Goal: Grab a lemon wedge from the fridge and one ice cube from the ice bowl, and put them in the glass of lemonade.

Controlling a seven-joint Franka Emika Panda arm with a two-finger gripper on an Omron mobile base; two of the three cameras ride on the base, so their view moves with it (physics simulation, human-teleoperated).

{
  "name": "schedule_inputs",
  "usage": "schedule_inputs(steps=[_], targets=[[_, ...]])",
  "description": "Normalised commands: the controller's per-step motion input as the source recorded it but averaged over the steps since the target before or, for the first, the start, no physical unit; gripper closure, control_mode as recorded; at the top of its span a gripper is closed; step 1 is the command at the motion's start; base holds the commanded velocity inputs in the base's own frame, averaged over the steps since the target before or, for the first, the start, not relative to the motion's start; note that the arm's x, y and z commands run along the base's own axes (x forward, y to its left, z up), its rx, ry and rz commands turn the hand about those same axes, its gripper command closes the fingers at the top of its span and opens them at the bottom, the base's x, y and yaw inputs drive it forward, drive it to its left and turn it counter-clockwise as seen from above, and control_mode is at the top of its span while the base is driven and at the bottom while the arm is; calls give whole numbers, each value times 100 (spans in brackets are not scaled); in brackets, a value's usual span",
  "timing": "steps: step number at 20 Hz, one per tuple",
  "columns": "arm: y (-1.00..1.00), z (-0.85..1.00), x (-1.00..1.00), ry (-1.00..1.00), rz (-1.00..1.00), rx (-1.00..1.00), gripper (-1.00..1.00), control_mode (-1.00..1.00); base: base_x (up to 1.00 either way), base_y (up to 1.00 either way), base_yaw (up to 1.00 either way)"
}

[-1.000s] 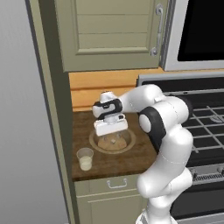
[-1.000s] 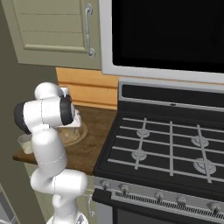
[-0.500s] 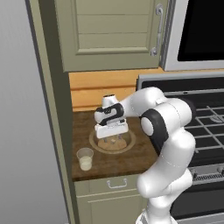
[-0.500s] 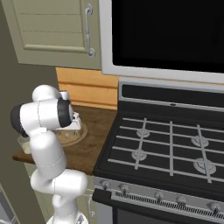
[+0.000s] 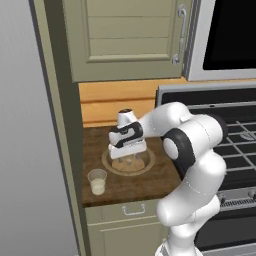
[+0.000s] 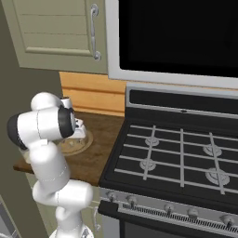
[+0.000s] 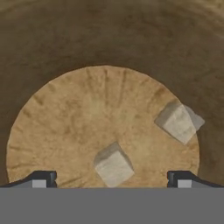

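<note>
The gripper (image 7: pixel 112 178) hangs spread wide, holding nothing, low over the ice bowl (image 5: pixel 128 162). The hand view shows one ice cube (image 7: pixel 113 165) between the fingertips (image 7: pixel 41 178) and a second cube (image 7: pixel 178 121) farther out on one side. The left base view adds the glass of lemonade (image 5: pixel 97 181) near the bench (image 5: pixel 145 179) edge, beside the gripper.

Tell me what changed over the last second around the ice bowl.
The gripper has come down from above the ice bowl into it, and its open fingertips now straddle the nearer ice cube. Nothing has been grasped or released. The bowl, the second ice cube and the glass of lemonade on the counter stayed put, and the base did not drive.
</note>
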Motion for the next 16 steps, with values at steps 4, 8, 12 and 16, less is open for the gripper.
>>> schedule_inputs(steps=[4,8,12,16], targets=[[0,-9,1,-3,0,0,-100,-100,0,0,0],[0,-16,1,0,0,0,-100,-100,0,0,0],[0,-18,0,0,0,0,-100,-100,0,0,0],[0,-35,0,0,0,0,-100,-100,0,0,0]])
